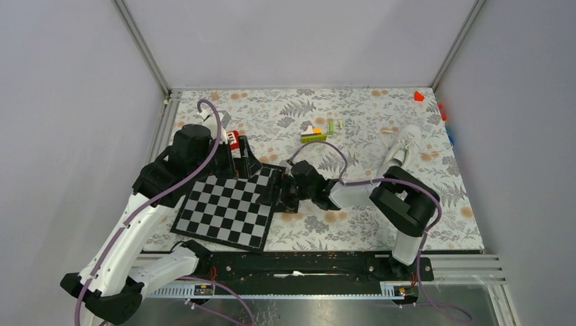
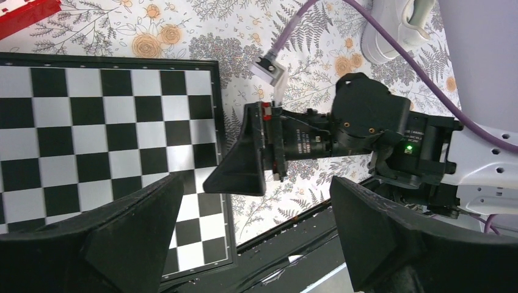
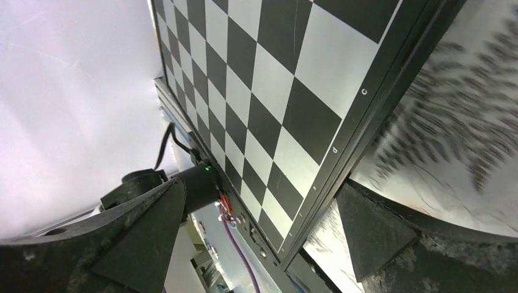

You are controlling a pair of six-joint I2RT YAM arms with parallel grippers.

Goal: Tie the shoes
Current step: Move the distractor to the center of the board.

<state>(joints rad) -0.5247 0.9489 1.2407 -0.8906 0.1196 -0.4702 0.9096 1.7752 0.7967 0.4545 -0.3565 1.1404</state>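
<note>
From above, the white sneaker (image 1: 402, 146) lies on the floral cloth (image 1: 380, 224) at the far right of the table, close beside the right arm. Whether its laces are tied cannot be told. A chessboard (image 1: 224, 212) lies flat at the near left. The left gripper (image 1: 248, 161) is over the board's far corner with its jaws spread wide, and a red object (image 1: 233, 139) sits just beyond it. The right gripper (image 1: 285, 195) reaches leftward to the board's right edge, also wide and empty. A few small coloured blocks (image 1: 316, 133) lie at far centre. Only this view takes in the whole shoe and both arms at once.

The left wrist camera looks down between the left gripper's (image 2: 256, 244) own dark fingers (image 2: 137, 238), which stand far apart with nothing between them. Below are the chessboard (image 2: 91, 134) on the left and the right gripper (image 2: 241, 162) on the cloth just beside the board's edge. Part of the sneaker (image 2: 391, 33) shows at the top right, crossed by a purple cable (image 2: 403, 58). The red object (image 2: 24, 12) shows at the top left corner.

The right wrist camera is low and tilted, and the sneaker is out of its frame. The right gripper (image 3: 256, 244) is wide open with nothing in it. The chessboard's (image 3: 275, 91) black rim, marked with small letters, lies between its fingers (image 3: 379, 238). The cloth (image 3: 464, 134) is blurred.
</note>
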